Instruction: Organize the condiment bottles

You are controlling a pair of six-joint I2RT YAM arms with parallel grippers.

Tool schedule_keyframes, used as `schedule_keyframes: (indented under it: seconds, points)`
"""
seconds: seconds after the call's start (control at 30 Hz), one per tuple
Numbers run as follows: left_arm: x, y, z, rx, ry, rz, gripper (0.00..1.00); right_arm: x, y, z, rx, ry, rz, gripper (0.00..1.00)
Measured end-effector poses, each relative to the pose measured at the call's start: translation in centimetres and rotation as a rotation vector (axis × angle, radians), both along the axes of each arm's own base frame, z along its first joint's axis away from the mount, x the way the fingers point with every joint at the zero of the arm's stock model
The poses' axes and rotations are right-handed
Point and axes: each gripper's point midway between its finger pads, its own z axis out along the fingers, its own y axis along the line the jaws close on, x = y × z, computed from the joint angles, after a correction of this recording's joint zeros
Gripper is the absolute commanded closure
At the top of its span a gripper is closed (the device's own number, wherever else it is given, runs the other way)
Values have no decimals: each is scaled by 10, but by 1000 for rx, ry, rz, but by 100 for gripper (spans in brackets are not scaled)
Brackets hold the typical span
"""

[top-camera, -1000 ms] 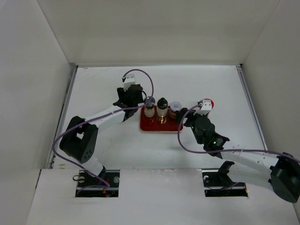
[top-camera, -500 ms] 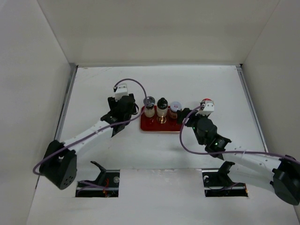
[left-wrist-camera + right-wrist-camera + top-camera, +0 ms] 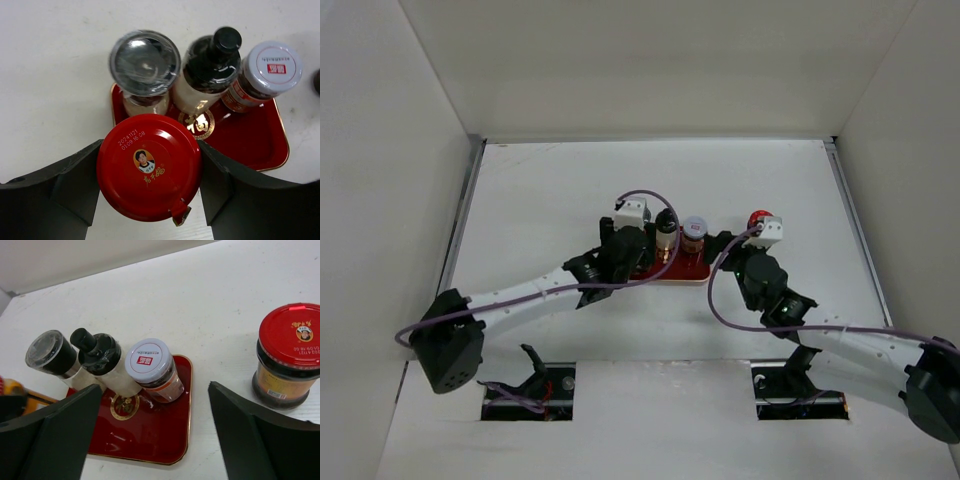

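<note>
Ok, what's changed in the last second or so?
The left fingers, holding a red-lidded jar, swung right from beside the dark-red rectangular tray to over its left end. The tray's three bottles, the second red-lidded jar on the table and the open right fingers stayed roughly put.

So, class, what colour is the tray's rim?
Gold; the right wrist view shows the tray best.

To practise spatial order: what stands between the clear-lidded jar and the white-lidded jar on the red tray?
The slim black-topped bottle, in a row with the clear-lidded jar and white-lidded jar on the red tray; both wrist views show it.
</note>
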Motion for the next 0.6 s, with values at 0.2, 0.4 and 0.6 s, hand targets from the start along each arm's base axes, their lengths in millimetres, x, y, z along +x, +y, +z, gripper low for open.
schedule_keyframes:
  seconds: [0.2, 0.4, 0.6]
  points:
    - [6, -24, -23, 15, 45, -66, 68, 0, -4, -2, 3, 1, -8, 59]
    - [18, -42, -16, -32, 22, -93, 68, 2, -6, -6, -3, 11, -19, 42]
    - [21, -47, -25, -24, 29, -98, 63, 5, -13, -9, -6, 16, -46, 6]
